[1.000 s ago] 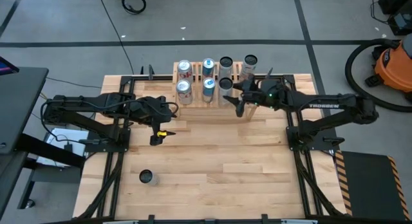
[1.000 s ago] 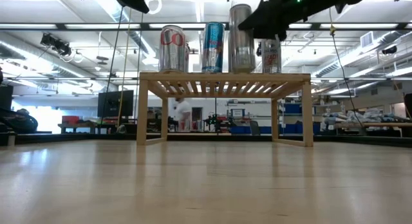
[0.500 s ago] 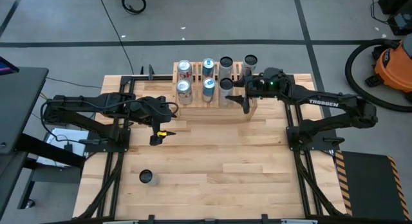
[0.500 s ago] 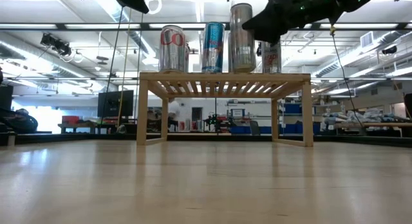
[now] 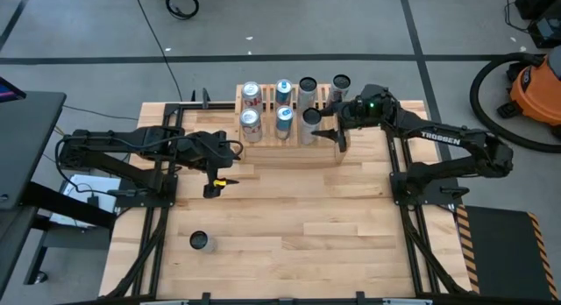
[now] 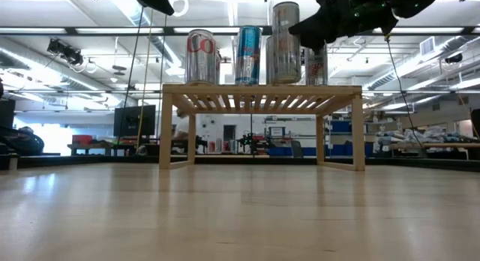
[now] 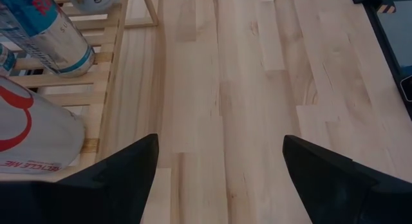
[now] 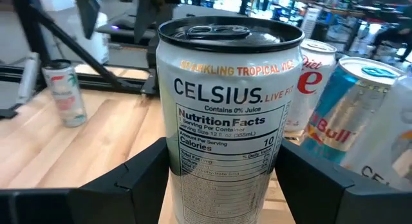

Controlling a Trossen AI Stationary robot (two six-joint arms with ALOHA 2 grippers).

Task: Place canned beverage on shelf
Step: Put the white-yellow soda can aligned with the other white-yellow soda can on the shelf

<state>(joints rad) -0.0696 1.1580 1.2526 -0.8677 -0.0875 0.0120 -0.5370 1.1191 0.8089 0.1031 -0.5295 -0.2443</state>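
Observation:
The light-wood shelf [image 6: 262, 91] stands at the table's far middle. Several cans stand on it, among them a Diet Coke [image 6: 200, 57] and a Red Bull [image 6: 248, 55]. My right gripper [image 8: 224, 147] is shut on a white Celsius can [image 8: 228, 114], upright in the shelf's front row [image 5: 311, 117], right of the Red Bull. In the low view the can's base [image 6: 286, 81] is level with the shelf top; I cannot tell whether it rests there. My left gripper [image 7: 220, 139] hangs open over bare table left of the shelf [image 5: 213, 184]. My right gripper pinches the Celsius can's round wall [image 8: 177, 163] between its two fingers, one on each side, above the middle of the can. The fingers come in about level from the table's right side. The can stands upright in the hold; its bottom is out of the wrist view.
One more can [image 5: 200, 242] stands alone on the table near the left front, also seen in the right wrist view [image 8: 64, 92]. Wide bare tabletop [image 5: 298, 217] lies between the shelf and the near edge. The arms' frames run along both table sides.
My right hand has swung toward the table's far edge and turned about the Celsius can, now reaching it more squarely from the right. The can has stayed upright between the fingers and shifted slightly to the right along the shelf front.

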